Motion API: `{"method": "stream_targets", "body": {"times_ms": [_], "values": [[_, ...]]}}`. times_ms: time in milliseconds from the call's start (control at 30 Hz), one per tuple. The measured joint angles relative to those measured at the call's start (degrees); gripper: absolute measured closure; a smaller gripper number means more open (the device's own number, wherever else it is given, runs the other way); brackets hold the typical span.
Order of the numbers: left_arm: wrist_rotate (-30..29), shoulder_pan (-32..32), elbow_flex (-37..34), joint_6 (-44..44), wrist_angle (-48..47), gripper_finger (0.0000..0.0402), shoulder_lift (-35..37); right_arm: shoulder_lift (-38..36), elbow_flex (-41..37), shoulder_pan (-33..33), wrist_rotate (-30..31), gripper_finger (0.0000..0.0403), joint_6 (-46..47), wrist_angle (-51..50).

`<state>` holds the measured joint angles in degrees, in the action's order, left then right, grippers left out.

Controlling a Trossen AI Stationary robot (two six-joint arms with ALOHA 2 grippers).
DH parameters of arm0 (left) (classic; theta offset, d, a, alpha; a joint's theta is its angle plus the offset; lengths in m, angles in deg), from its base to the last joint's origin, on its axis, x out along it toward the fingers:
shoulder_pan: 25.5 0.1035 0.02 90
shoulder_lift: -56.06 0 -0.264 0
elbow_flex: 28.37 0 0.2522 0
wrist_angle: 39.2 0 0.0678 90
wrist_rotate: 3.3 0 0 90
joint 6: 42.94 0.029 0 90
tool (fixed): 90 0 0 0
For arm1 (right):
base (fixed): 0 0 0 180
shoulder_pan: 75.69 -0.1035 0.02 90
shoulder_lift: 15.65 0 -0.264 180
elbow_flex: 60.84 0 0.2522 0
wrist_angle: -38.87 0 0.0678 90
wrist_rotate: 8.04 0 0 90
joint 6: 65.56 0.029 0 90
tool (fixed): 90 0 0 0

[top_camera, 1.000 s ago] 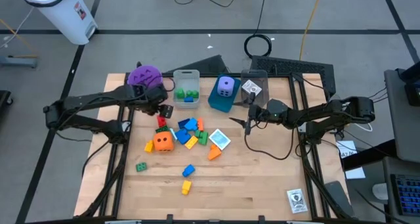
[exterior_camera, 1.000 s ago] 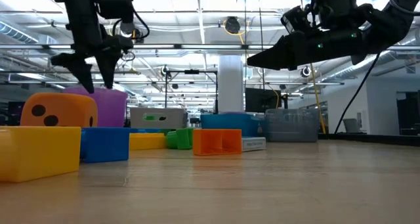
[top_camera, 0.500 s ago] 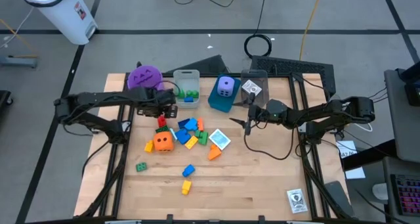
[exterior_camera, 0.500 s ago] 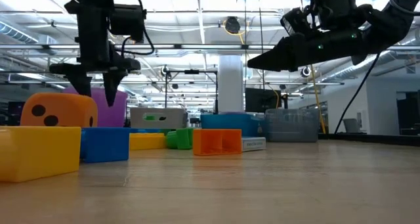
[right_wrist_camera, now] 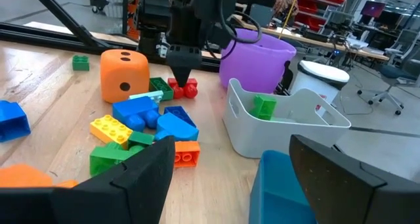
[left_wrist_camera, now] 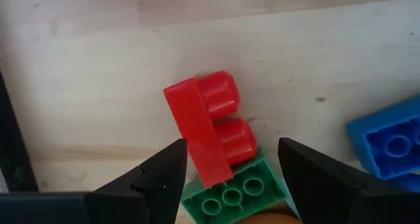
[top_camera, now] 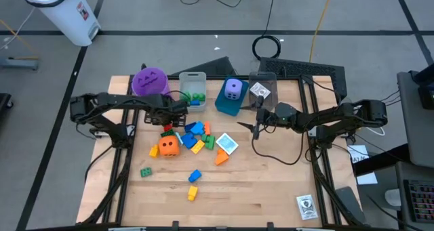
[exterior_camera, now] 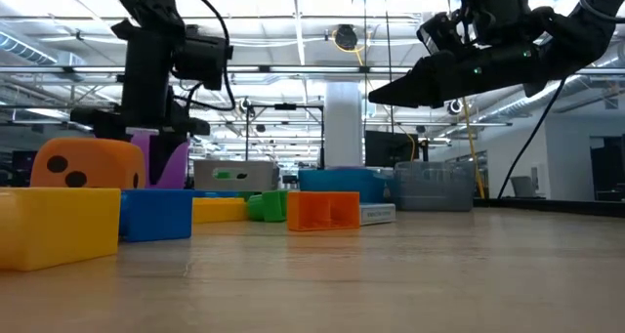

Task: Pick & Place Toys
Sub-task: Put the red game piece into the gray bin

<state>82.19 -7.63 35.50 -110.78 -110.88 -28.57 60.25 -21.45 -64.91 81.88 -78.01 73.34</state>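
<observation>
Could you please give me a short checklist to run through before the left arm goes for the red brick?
1. Left gripper open: ok.
2. Left gripper above the red brick, fingers either side: ok.
3. Red brick free: not ok; it leans on a green brick.
4. Orange die clear of the fingers: ok.
5. Right gripper away from the pile, open, empty: ok.
6. White bin has room: ok, green and blue bricks inside.

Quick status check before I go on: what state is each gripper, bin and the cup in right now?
left gripper: open, over the red brick
right gripper: open, empty, waiting right of the pile
grey bin: holds green and blue bricks
blue bin: holds a purple die
clear bin: holds a printed card
purple cup: upright
</observation>
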Motion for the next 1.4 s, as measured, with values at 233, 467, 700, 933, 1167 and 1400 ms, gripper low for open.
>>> {"method": "stream_targets", "body": {"times_ms": [233, 467, 700, 933, 1167, 1400], "values": [[-1.5, 0.2, 0.0, -2.9, -4.9, 0.0158, -0.9, 0.0, 0.0, 0.0, 0.0, 0.0115, 0.0, -0.1], [-1.7, 0.5, 0.0, -3.3, -4.3, 0.0158, -1.1, 0.0, 0.0, 0.0, 0.0, 0.0115, 0.0, -0.1], [-1.7, 0.5, 0.0, -2.5, -3.0, 0.0158, -3.5, 0.0, 0.0, 0.0, 0.0, 0.0115, 0.5, -0.1], [-1.4, 0.8, 0.0, -0.7, -2.0, 0.0158, -6.1, 0.0, 0.0, 0.0, 0.0, 0.0115, 0.9, -0.1], [-0.4, 1.4, 0.0, 1.9, -1.9, 0.0158, -6.2, 0.0, 0.0, 0.0, 0.0, 0.0115, 0.9, -0.1], [0.1, 1.4, 0.0, 3.5, -1.9, 0.0172, -6.2, 0.0, 0.0, 0.0, 0.0, 0.0115, 0.9, -0.1]]}}
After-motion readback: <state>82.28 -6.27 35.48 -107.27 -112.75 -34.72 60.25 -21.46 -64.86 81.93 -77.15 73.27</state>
